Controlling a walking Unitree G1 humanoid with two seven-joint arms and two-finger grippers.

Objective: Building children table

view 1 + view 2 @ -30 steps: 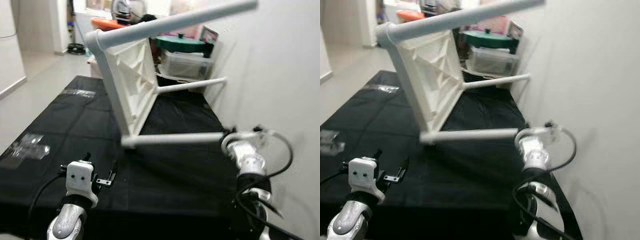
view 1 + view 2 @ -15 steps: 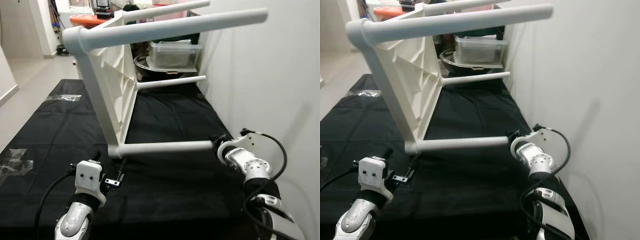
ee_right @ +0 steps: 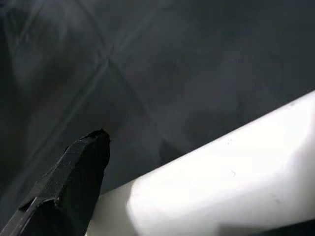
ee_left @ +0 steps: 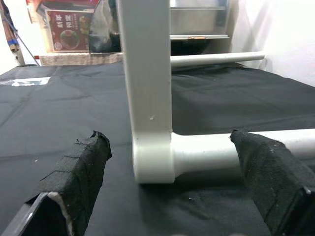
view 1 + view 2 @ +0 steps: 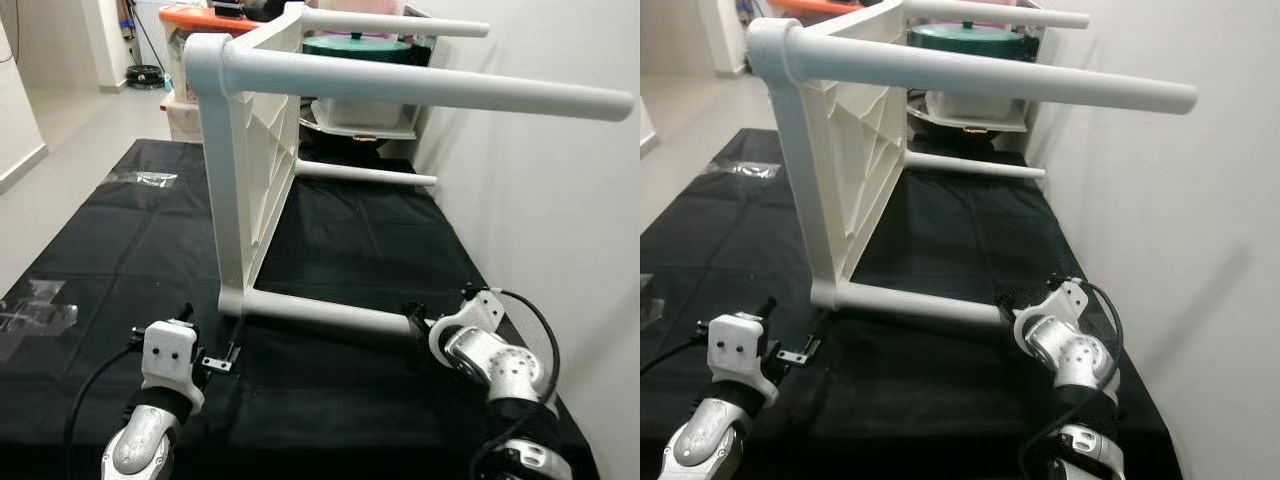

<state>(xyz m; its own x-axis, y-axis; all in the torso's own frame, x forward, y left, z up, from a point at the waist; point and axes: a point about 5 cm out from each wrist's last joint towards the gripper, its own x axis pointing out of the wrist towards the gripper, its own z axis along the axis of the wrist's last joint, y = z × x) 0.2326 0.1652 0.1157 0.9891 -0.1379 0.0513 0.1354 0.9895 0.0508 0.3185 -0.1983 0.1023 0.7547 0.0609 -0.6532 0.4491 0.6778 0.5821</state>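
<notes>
At the end of the low leg (image 5: 330,312), the right gripper (image 5: 418,322) has its black fingers open by that leg near its tip; in the right wrist view one finger (image 3: 69,187) lies right against the white tube. The left gripper (image 4: 172,196) sits low by the corner where that leg joins the top, and its two fingers (image 4: 78,169) are wide apart, one on each side of the corner, touching nothing. The table (image 5: 250,170) lies on its side on the black cloth (image 5: 120,230). Its flat top stands up like a wall, and the bottom edge rests on the cloth. All four legs stick out sideways toward the white wall (image 5: 560,200) on the robot's right, so the long way of each leg runs left to right. To do this step well, I think the right gripper should take a firm hold and move slowly, because the table is tall and could tip over. The left gripper could close on the corner first, so both ends are held. Then the table can be turned gently onto its legs, keeping the high legs away from the wall.
</notes>
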